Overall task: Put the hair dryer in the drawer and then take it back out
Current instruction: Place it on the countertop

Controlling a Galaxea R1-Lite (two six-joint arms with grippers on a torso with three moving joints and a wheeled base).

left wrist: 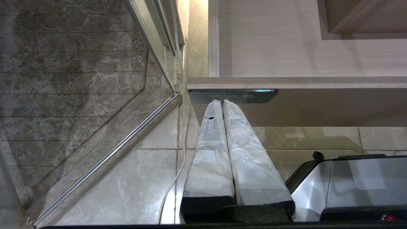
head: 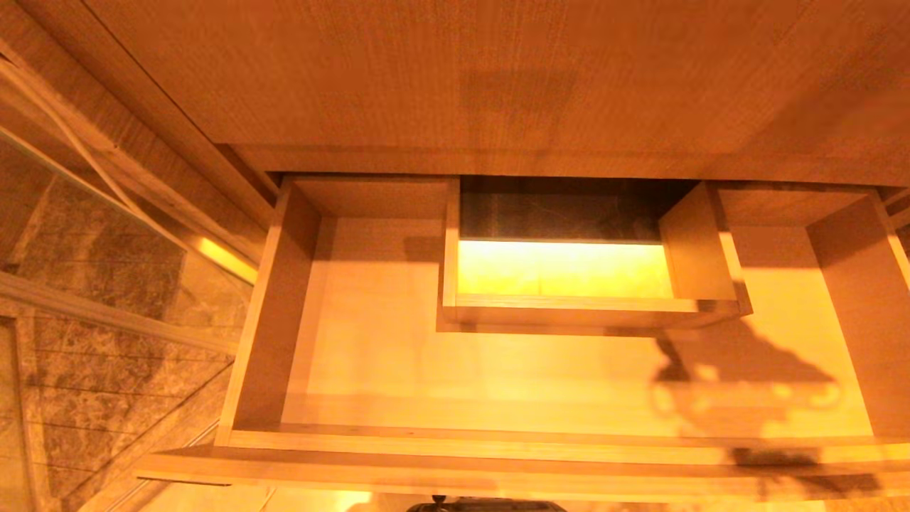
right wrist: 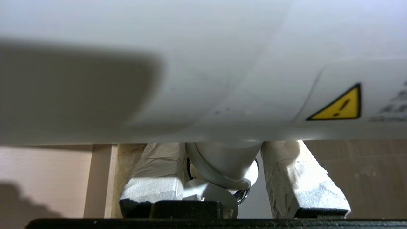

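The drawer (head: 498, 444) stands pulled out below the wood countertop (head: 498, 78), and its floor is bare around a boxed cut-out (head: 569, 309). A shadow (head: 739, 384) falls on the drawer's right part. The white hair dryer (right wrist: 203, 70) shows only in the right wrist view, where its body with a yellow warning label fills the picture. My right gripper (right wrist: 222, 149) is shut on its handle (right wrist: 222, 165), and the fingertips are hidden behind the body. My left gripper (left wrist: 222, 102) is parked and shut in front of the drawer's dark label plate (left wrist: 254, 96).
A glass partition with a metal rail (head: 92, 299) and marble tiles stand to the drawer's left. A thin white cable (left wrist: 171, 184) lies on the tiled floor. My own base (left wrist: 349, 187) sits below the drawer front.
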